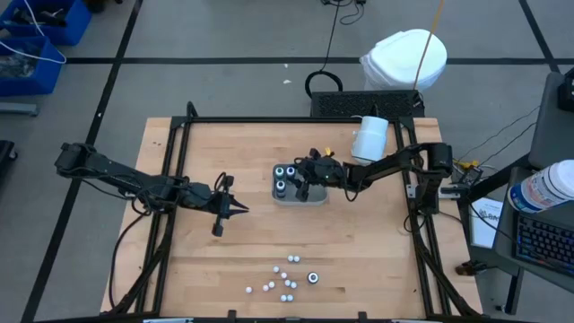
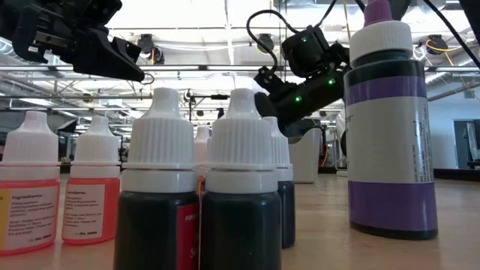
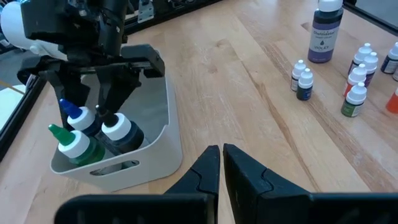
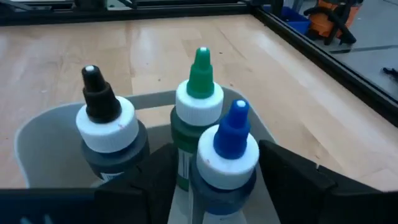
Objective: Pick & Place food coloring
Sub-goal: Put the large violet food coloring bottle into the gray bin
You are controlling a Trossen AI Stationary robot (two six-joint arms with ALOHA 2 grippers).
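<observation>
The food coloring is in two groups. Three bottles stand upright in the grey tray [image 1: 316, 200]: a black-tipped one [image 4: 102, 118], a green-tipped one [image 4: 200, 93] and a blue-tipped one [image 4: 229, 146]. Several small white-capped bottles [image 1: 285, 278] and a larger purple-labelled bottle [image 3: 324, 31] stand on the table near its near edge. My right gripper [image 1: 303, 184] reaches down into the tray, open, with one finger [image 4: 155, 177] on each side of the blue-tipped bottle. My left gripper [image 1: 242, 210] is shut and hovers over bare wood left of the tray. My right gripper's fingers [image 3: 115, 93] come from above, slanting from the table's right, and stand on either side of the blue-tipped bottle's white cap [image 4: 245, 162]. A gap shows at one finger. Whether the other finger touches the cap, I cannot tell.
A large white cylinder [image 1: 369, 137] stands by the table's far right, behind the right arm. Black frame rails [image 1: 170, 179] run along the table's left, right and far edges. Bare wood lies between the tray and the small bottles near the near edge.
</observation>
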